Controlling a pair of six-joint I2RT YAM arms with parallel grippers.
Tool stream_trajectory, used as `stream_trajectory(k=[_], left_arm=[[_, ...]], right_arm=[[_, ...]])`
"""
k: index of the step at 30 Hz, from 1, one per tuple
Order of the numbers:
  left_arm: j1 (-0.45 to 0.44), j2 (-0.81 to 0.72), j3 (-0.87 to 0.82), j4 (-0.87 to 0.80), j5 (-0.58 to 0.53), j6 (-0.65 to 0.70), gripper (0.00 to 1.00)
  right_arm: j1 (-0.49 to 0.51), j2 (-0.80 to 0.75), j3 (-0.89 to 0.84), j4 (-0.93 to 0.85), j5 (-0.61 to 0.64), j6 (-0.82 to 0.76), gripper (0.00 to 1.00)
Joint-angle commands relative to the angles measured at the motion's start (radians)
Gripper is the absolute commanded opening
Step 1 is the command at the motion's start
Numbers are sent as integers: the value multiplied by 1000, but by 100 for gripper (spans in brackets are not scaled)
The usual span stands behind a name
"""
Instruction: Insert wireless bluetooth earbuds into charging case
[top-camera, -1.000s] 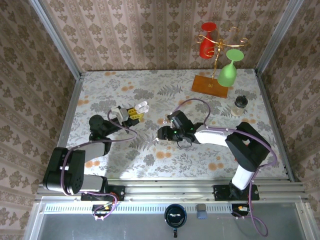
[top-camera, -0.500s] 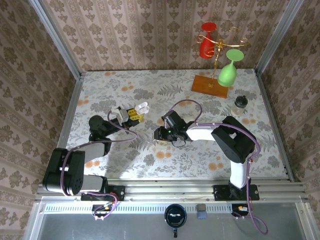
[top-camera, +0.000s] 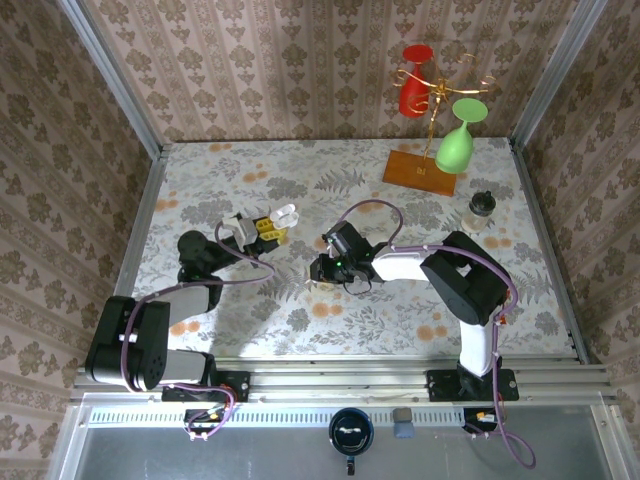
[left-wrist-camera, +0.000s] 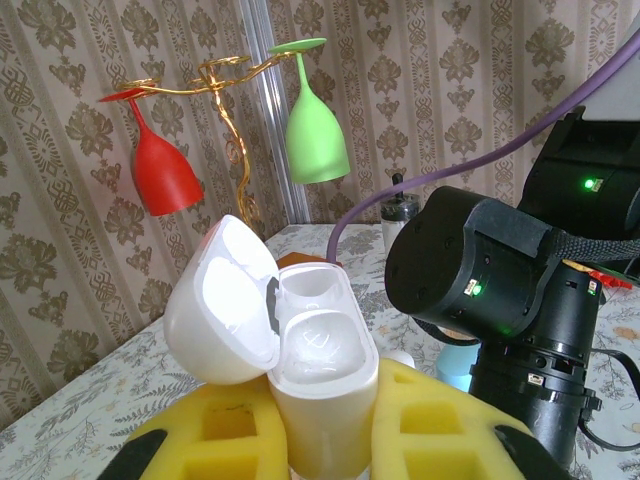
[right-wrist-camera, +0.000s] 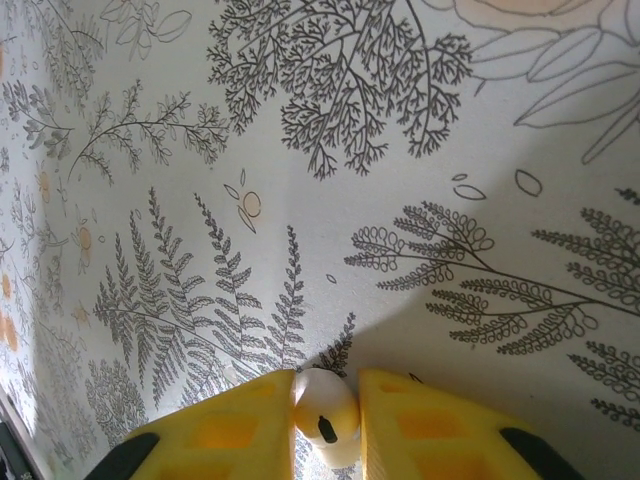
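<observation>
Pinching earbud (right-wrist-camera: 324, 408): right claw (right-wrist-camera: 326, 388) low at table (right-wrist-camera: 400, 150), room all round; left claw (left-wrist-camera: 325, 405) clamps lid-open charging case (left-wrist-camera: 320, 350).

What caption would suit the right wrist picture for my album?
Right pincer pinching a tiny white earbud between its yellow pads, fern-patterned tablecloth behind.

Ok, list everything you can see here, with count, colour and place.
charging case: one, white, lid open, in the left hand
earbud: one, whitish, between the right hand's pads
red wine glass: one, red, upside down on the rack
green wine glass: one, green, hanging beside it
rack: one, gold with wooden base, table's far right
small bottle: one, clear with dark cap, table's right side
table: one, floral pattern, under everything
left hand: one, yellow pads, shut on the charging case
right hand: one, yellow pads, shut on the earbud
</observation>
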Motion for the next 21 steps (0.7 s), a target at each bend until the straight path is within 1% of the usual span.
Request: stream_trajectory(k=[1, 6, 12, 18, 21], left_arm=[[6, 8, -5, 37, 27, 13, 1], [6, 18, -3, 36, 33, 10, 1], [2, 17, -11, 33, 46, -7, 1], [-24, 24, -11, -4, 69, -5, 1], [-38, 34, 12, -46, 130, -17, 0]], right_arm=[[9, 20, 11, -36, 16, -20, 21], [8, -44, -29, 11, 81, -44, 21], [8, -180, -125, 106, 222, -125, 20], [8, -376, -223, 168, 364, -279, 18], [8, -487, -240, 143, 382, -385, 18]])
